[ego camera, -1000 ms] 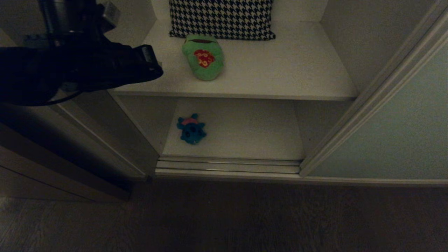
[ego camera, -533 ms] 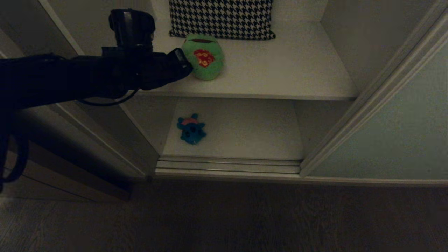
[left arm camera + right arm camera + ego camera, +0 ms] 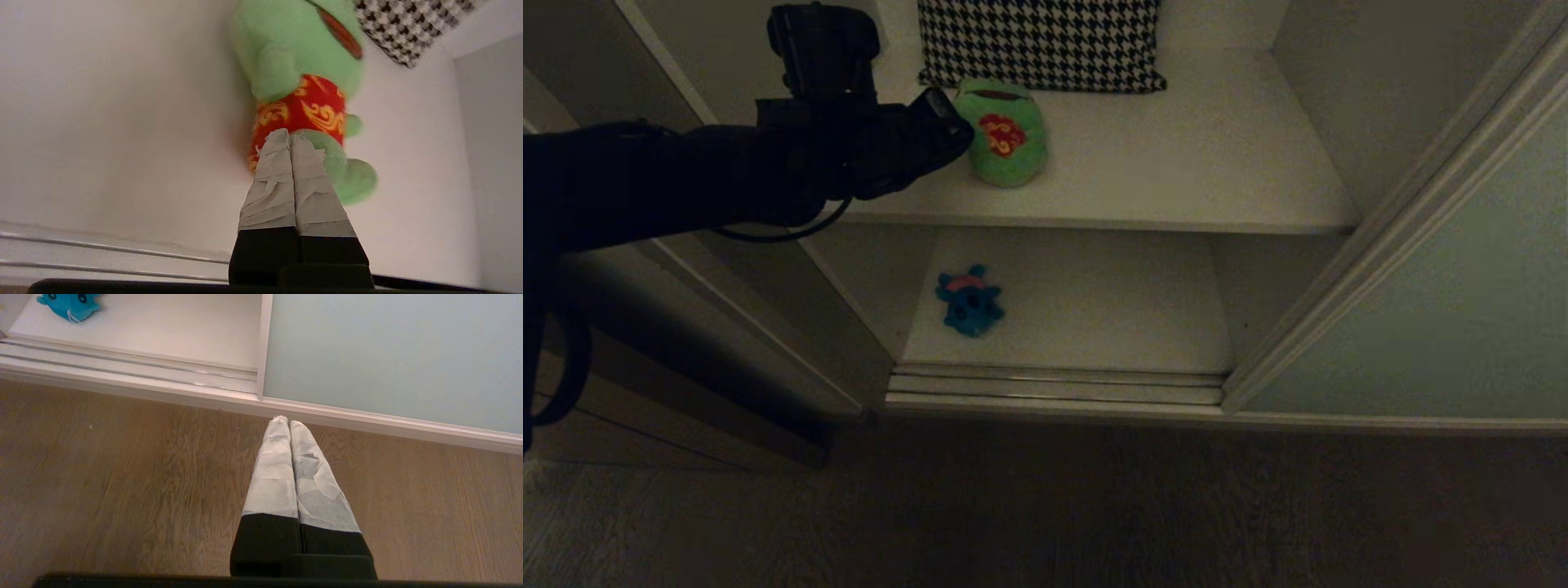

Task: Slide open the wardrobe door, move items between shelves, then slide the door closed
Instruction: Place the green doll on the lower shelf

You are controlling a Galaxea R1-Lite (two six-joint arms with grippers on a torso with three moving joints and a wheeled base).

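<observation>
The wardrobe stands open in dim light, its sliding wardrobe door (image 3: 1445, 310) pushed over to the right, pale grey-green with a thin cream edge. The brown wood floor (image 3: 1045, 506) runs up to the door track (image 3: 1054, 385) at the foot of the opening.

Inside, two white shelves are exposed. The upper shelf (image 3: 1201, 163) carries a black-and-white houndstooth cushion (image 3: 1039, 42) against the back wall. The lower shelf (image 3: 1094, 302) lies just behind the track.

The robot's dark left arm (image 3: 686, 180) reaches in from the left, level with the upper shelf. Its left hand (image 3: 291, 134) has its taped fingers (image 3: 271, 179) pressed flat together with nothing between them, the tips right at the red flowered shirt of the green frog (image 3: 1003, 135); whether they actually touch the cloth is hard to tell. The frog lies on the upper shelf just in front of the cushion.

The right hand (image 3: 289, 422) hangs low over the floor, outside the wardrobe, its taped fingers also closed together and empty, pointing at the base of the door.

The small blue creature (image 3: 969, 300) with its pink top lies alone on the left part of the lower shelf, well apart from both hands.
</observation>
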